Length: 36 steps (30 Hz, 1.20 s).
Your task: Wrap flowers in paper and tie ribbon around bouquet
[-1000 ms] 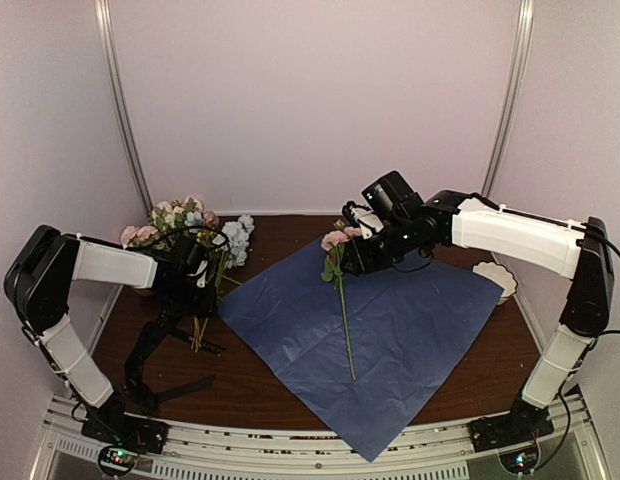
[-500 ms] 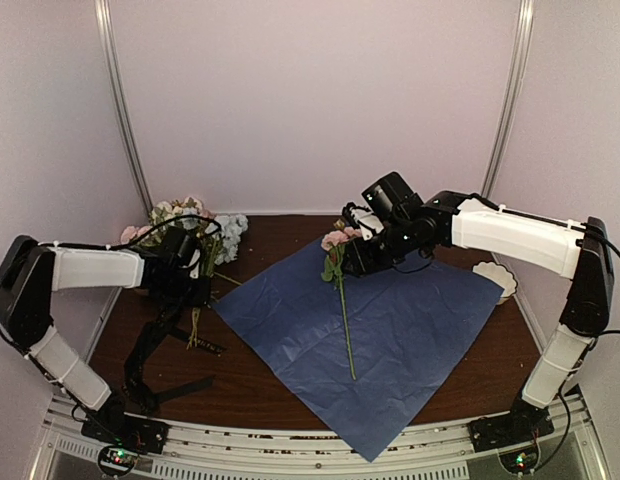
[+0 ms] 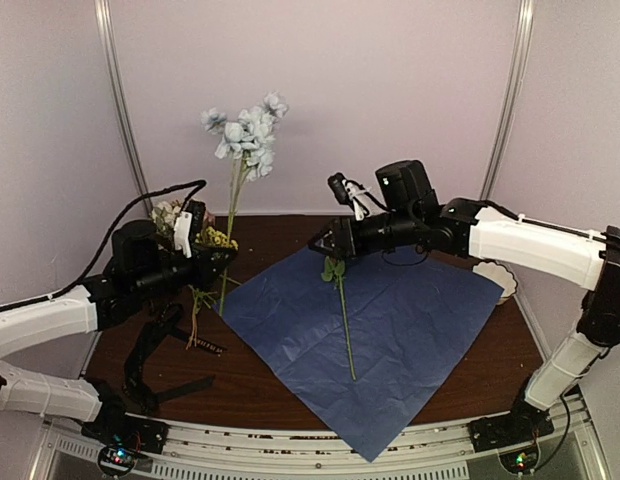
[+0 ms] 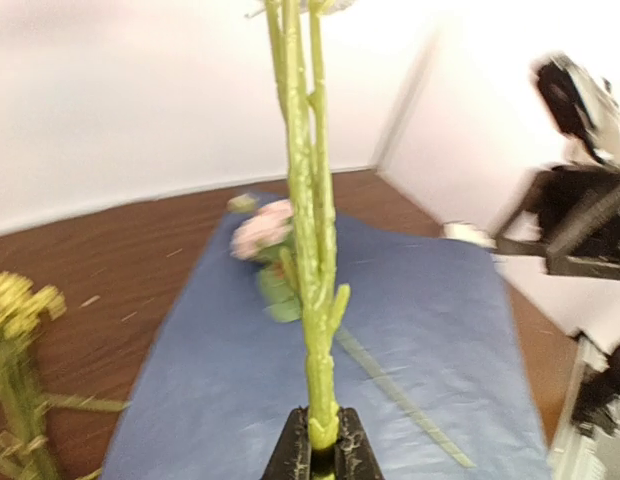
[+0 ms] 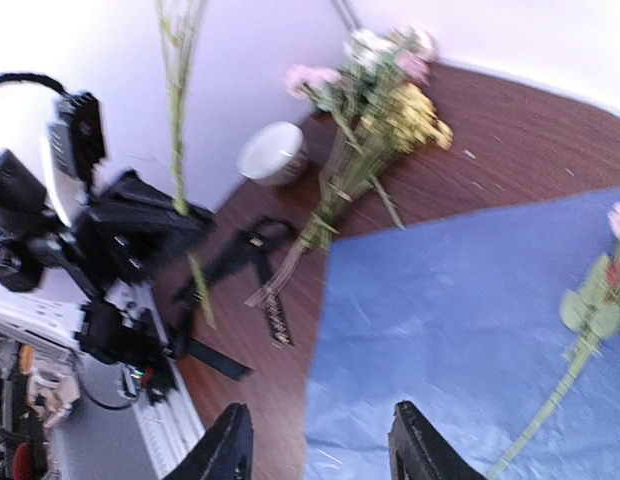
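The left pincer clamps the flower stem low; a fast swing may pivot it. The right pincer stands apart, empty.

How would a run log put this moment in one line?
left jaws: shut on pale flower stem, upright | right jaws: open over blue paper | pink flower: lying on paper | other flowers: beside paper

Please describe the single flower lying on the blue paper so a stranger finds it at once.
Find the large crinkled blue paper sheet on the brown wooden table. On it lies one thin green stem with a pink head. Unlike the mixed flower bunch off the paper and the pale-headed stem upright in the left pincer, it lies flat and alone.
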{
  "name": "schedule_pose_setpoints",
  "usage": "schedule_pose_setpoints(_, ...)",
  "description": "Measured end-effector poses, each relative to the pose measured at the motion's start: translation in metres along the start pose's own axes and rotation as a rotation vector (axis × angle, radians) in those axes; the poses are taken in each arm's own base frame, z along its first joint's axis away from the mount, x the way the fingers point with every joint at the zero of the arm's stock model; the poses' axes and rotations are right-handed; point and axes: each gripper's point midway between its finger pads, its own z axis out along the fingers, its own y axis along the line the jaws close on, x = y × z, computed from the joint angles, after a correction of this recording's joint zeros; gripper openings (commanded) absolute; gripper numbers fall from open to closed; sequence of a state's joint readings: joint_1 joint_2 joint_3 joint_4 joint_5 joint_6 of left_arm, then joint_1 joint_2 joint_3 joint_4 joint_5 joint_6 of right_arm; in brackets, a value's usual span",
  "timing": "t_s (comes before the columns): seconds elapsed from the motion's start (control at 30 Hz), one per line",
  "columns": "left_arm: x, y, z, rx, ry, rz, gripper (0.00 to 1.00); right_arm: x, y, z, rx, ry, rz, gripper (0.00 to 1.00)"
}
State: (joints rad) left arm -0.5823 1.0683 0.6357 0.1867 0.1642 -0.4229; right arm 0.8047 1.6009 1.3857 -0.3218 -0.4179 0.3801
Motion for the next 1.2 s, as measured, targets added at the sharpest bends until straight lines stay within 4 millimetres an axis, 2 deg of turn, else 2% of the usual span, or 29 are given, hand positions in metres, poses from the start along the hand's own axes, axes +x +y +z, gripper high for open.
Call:
schedule_pose_setpoints(0.07,-0.01,-0.035,0.003,0.124,-0.034,0.025,0.0,-0.023,0.036,-0.002,-0.133,-0.096,-0.01,0.57)
schedule_pose_setpoints(0.13,-0.019,-0.063,0.005,0.224,-0.061,0.044,0.0,-0.04,0.062,-0.004,-0.235,-0.168,-0.018,0.61)
schedule_pose_setpoints(0.2,-0.026,-0.084,0.01,0.295,-0.075,0.057,0.0,-0.058,0.086,-0.005,-0.321,-0.229,-0.027,0.64)
schedule_pose_setpoints(0.27,-0.032,-0.102,0.014,0.354,-0.089,0.068,0.0,-0.071,0.101,-0.004,-0.381,-0.274,-0.028,0.63)
schedule_pose_setpoints(0.3,-0.033,-0.109,0.017,0.376,-0.091,0.072,0.0,-0.076,0.106,-0.002,-0.404,-0.292,-0.027,0.59)
schedule_pose_setpoints(0.33,-0.033,-0.113,0.019,0.391,-0.091,0.074,0.0,-0.078,0.107,-0.001,-0.414,-0.298,-0.024,0.5)
schedule_pose_setpoints(0.4,-0.03,-0.12,0.022,0.414,-0.084,0.074,0.0,-0.078,0.108,0.003,-0.424,-0.305,-0.011,0.23)
schedule_pose_setpoints(0.47,-0.027,-0.125,0.025,0.432,-0.072,0.076,0.0,-0.078,0.105,0.007,-0.419,-0.303,0.009,0.0)
schedule_pose_setpoints(0.5,-0.027,-0.127,0.026,0.441,-0.071,0.078,0.05,-0.078,0.104,0.008,-0.413,-0.302,0.015,0.0)
schedule_pose_setpoints(0.53,-0.027,-0.129,0.026,0.446,-0.074,0.079,0.32,-0.079,0.1,0.009,-0.4,-0.305,0.021,0.0)
schedule_pose_setpoints(0.57,-0.028,-0.129,0.026,0.445,-0.074,0.077,0.49,-0.079,0.096,0.01,-0.389,-0.304,0.035,0.0)
schedule_pose_setpoints(0.6,-0.027,-0.129,0.026,0.444,-0.073,0.077,0.59,-0.08,0.092,0.01,-0.375,-0.305,0.048,0.0)
schedule_pose_setpoints(0.63,-0.027,-0.129,0.026,0.443,-0.073,0.077,0.65,-0.081,0.086,0.011,-0.353,-0.303,0.063,0.0)
schedule_pose_setpoints(0.7,-0.026,-0.126,0.027,0.428,-0.067,0.074,0.67,-0.076,0.075,0.014,-0.312,-0.28,0.088,0.0)
schedule_pose_setpoints(0.77,-0.022,-0.117,0.032,0.378,-0.035,0.062,0.67,-0.07,0.048,0.017,-0.223,-0.239,0.13,0.0)
schedule_pose_setpoints(0.87,-0.022,-0.084,0.042,0.234,0.021,0.036,0.66,-0.052,-0.017,0.017,-0.022,-0.149,0.203,0.0)
schedule_pose_setpoints(1.0,-0.016,0.001,0.055,-0.074,0.118,-0.053,0.66,-0.013,-0.101,0.011,0.234,-0.01,0.299,0.0)
schedule_pose_setpoints(1.1,0.015,0.076,0.05,-0.298,0.234,-0.15,0.66,0.022,-0.145,0.017,0.353,0.1,0.358,0.01)
schedule_pose_setpoints(1.17,0.043,0.121,0.041,-0.431,0.325,-0.207,0.66,0.044,-0.163,0.025,0.399,0.166,0.387,0.16)
schedule_pose_setpoints(1.2,0.054,0.134,0.037,-0.473,0.363,-0.224,0.66,0.056,-0.171,0.03,0.417,0.199,0.398,0.22)
